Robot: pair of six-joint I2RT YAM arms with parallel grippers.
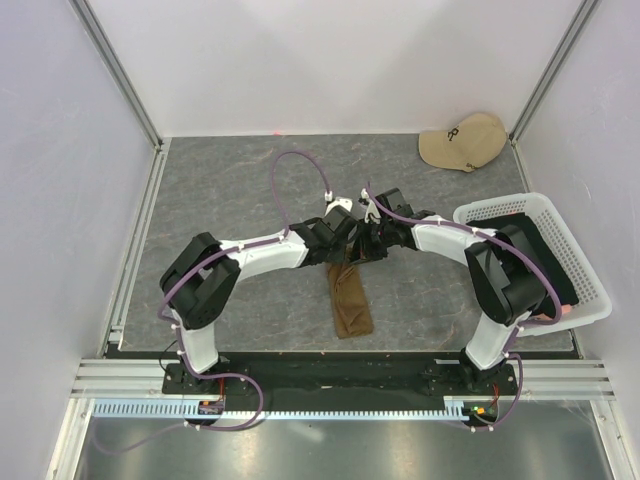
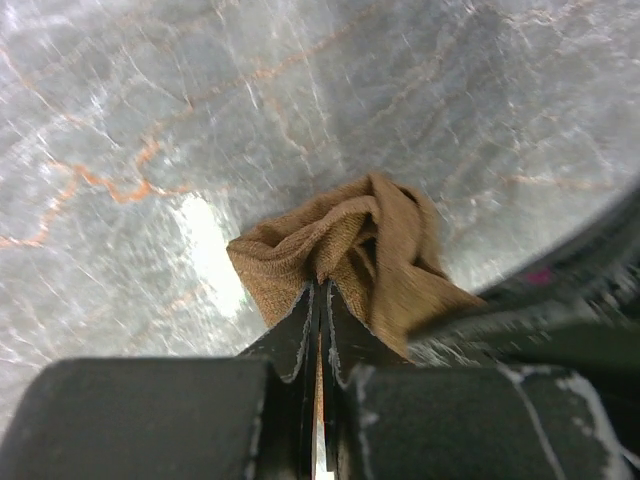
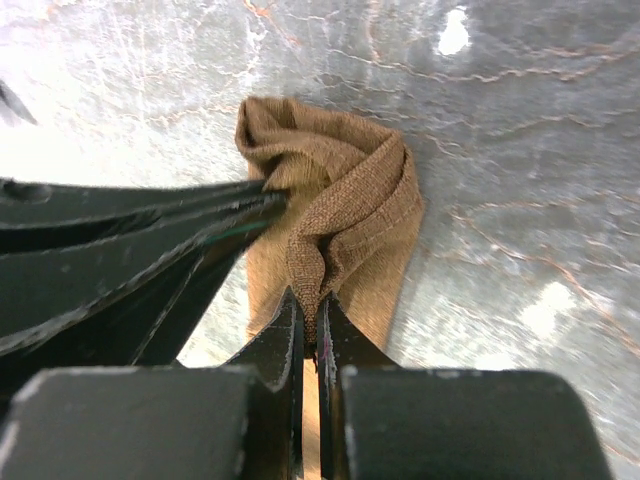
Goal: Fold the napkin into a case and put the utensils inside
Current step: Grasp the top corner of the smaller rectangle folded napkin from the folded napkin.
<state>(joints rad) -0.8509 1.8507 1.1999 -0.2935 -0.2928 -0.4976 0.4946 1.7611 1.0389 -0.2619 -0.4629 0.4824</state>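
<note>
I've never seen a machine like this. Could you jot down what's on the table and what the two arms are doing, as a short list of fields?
Cloth: olive-brown soft cloth napkin, lying as a narrow strip, far end bunched up
Left pincer: shut on the napkin's bunched end
Right pincer: shut on that same end, beside the left one
Surface: grey marbled table
Far right corner: beige baseball cap
Right edge: white plastic mesh basket

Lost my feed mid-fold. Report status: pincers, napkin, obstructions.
Left pincer shut on napkin. Right pincer shut on it too. Cloth bunched at gripped end, rest a narrow flat strip. Cap, basket off right, clear of it.
</note>
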